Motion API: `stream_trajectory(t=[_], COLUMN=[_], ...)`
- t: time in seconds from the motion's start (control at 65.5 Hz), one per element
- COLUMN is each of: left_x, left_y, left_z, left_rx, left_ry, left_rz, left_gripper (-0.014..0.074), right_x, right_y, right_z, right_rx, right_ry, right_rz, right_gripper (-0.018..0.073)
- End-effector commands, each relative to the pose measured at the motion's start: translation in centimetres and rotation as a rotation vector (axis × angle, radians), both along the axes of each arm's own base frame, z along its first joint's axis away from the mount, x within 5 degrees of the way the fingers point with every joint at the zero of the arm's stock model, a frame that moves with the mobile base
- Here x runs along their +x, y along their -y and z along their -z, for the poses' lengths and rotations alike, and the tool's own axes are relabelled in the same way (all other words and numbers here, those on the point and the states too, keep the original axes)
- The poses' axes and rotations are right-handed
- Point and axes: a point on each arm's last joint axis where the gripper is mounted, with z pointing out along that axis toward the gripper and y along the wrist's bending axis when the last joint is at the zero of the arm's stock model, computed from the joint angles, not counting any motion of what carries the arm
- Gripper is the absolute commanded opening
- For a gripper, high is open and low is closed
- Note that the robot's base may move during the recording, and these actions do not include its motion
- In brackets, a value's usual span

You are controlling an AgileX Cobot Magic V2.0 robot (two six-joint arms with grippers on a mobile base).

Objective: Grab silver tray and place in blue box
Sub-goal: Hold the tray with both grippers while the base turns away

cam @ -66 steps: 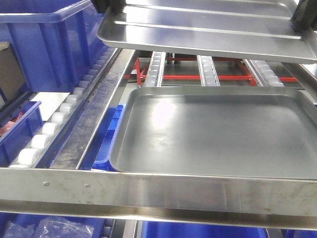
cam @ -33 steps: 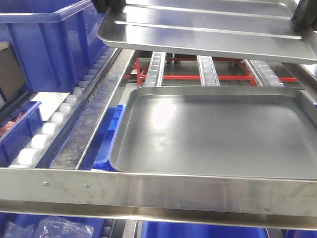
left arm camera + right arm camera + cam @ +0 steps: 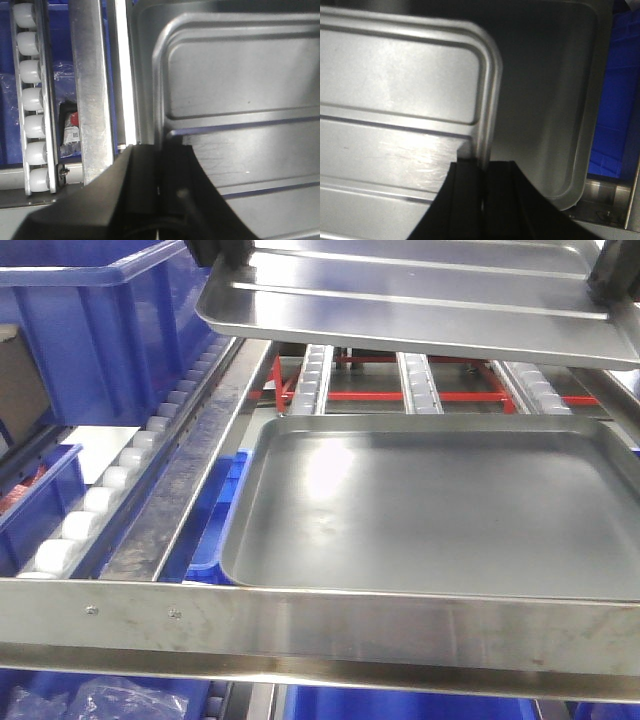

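Gripping the silver tray (image 3: 400, 300) from both ends: the left gripper (image 3: 159, 167) is pinched narrow on the left rim and the right gripper (image 3: 482, 172) is pinched narrow on the right rim. The tray hangs in the air between the two claws with its long ridges showing. Right below both claws lies the dull grey tray (image 3: 430, 510), apart from the held one. The blue box (image 3: 100, 340) stands outboard of the left gripper, with the white roller track (image 3: 30, 100) lower down on that same side.
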Motion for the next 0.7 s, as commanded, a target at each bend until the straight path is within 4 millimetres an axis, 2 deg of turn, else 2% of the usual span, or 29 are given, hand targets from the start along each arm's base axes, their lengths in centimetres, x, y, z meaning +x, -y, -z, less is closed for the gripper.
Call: stream_trajectory(t=[0.0, 0.687], left_x=[-0.81, -0.81], left_y=[-1.44, -1.44], left_z=[-2.03, -2.03], left_rx=[0.039, 0.039], left_ry=[0.047, 0.047], left_rz=[-0.008, -0.008], left_gripper=[-0.0106, -0.0106], right_x=[-0.24, -0.24], right_y=[0.68, 0.68], right_z=[-2.27, -2.27], right_rx=[-0.039, -0.039], right_ry=[0.119, 0.119], right_rz=[-0.004, -0.004], right_gripper=[0.0057, 0.0057])
